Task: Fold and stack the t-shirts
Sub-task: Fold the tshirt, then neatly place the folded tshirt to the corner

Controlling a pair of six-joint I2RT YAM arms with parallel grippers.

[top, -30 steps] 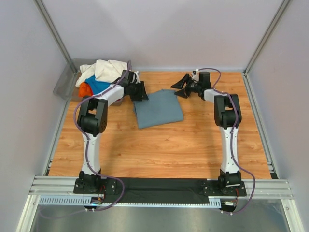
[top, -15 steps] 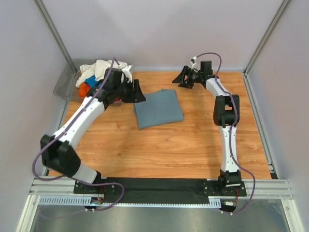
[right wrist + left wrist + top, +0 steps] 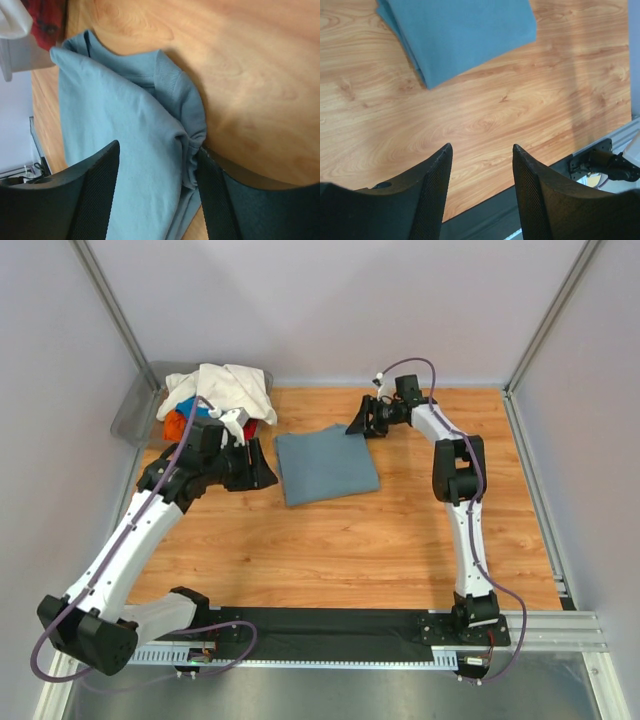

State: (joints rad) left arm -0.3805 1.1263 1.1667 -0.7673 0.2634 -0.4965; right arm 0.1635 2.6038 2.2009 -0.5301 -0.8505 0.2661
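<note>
Grey-blue t-shirt point(image 3: 327, 465): folded, flat on the wooden surface point(image 3: 330, 540), upper centre of the overhead view.
Other t-shirts point(image 3: 222, 388): cream-white, blue and red-orange, heaped in the grey bin point(image 3: 130, 420), upper left.
Left claw point(image 3: 255, 472): released and empty, over bare wood just left of the folded shirt.
Right claw point(image 3: 157, 150): spread apart, astride the shirt's bunched far corner.

The bench point(image 3: 330, 540) is pale wood, smooth, with a faint sheen and clear grain. The grey-blue shirt point(image 3: 328, 464) is soft matt cloth, and its collar point(image 3: 167, 75) is ribbed. The left pincer point(image 3: 481, 148) and right pincer point(image 3: 158, 147) are matt black, finely dotted inside. The bin point(image 3: 135, 410) is cloudy grey plastic.
</note>
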